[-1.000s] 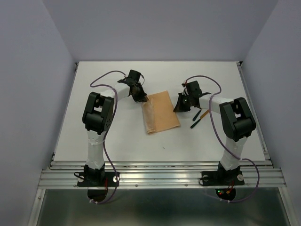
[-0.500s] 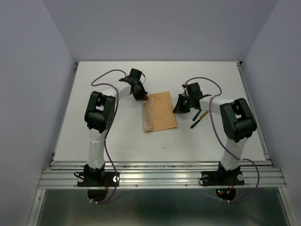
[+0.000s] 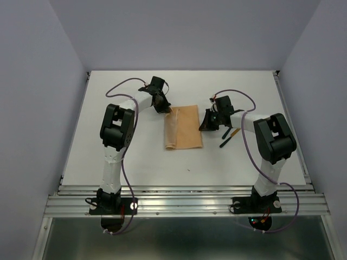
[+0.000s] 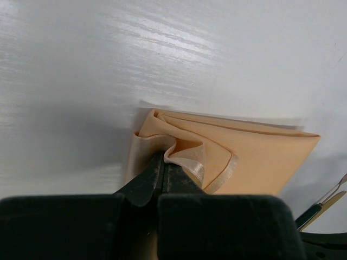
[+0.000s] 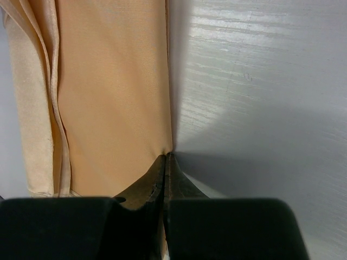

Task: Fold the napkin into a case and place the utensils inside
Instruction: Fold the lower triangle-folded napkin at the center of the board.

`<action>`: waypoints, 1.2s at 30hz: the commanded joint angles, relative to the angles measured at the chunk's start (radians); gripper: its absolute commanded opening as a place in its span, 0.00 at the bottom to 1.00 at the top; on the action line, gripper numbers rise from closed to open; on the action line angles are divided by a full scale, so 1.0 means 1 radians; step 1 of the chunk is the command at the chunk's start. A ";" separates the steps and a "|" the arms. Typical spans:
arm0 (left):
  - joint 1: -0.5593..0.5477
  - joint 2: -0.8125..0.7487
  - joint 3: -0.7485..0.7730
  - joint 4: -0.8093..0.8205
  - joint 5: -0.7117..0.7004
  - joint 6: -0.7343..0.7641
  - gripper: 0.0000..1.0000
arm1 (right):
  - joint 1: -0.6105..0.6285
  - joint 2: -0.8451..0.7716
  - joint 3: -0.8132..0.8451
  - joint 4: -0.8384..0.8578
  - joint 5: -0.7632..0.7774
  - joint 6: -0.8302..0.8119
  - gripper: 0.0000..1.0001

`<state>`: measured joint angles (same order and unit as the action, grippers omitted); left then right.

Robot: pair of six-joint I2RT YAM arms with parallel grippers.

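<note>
While the peach-orange cloth napkin lies folded into a flat rectangle, the left hand is closed on its rumpled far-left corner and the right hand is closed on its right edge. Slim dark-handled utensils lie just beyond the right hand on the white table.

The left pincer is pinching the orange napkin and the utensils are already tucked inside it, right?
Not quite. The left pincer does pinch the napkin, but the utensils lie outside it, on the table to its right, as the top view shows.
</note>
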<state>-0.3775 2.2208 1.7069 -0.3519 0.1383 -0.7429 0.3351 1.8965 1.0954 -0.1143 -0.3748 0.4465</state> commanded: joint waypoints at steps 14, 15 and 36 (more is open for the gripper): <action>0.005 0.011 0.048 -0.029 0.018 0.069 0.00 | 0.008 -0.074 0.058 -0.039 0.016 0.018 0.49; 0.005 0.008 0.045 -0.025 0.020 0.073 0.00 | 0.008 -0.077 0.087 -0.036 0.017 0.027 0.51; 0.002 0.005 0.037 -0.032 0.038 0.079 0.00 | 0.171 0.239 0.388 0.045 -0.136 0.156 0.57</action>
<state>-0.3779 2.2520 1.7504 -0.3569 0.1753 -0.6842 0.5049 2.1311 1.4384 -0.1020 -0.4763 0.5831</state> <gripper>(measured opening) 0.033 0.573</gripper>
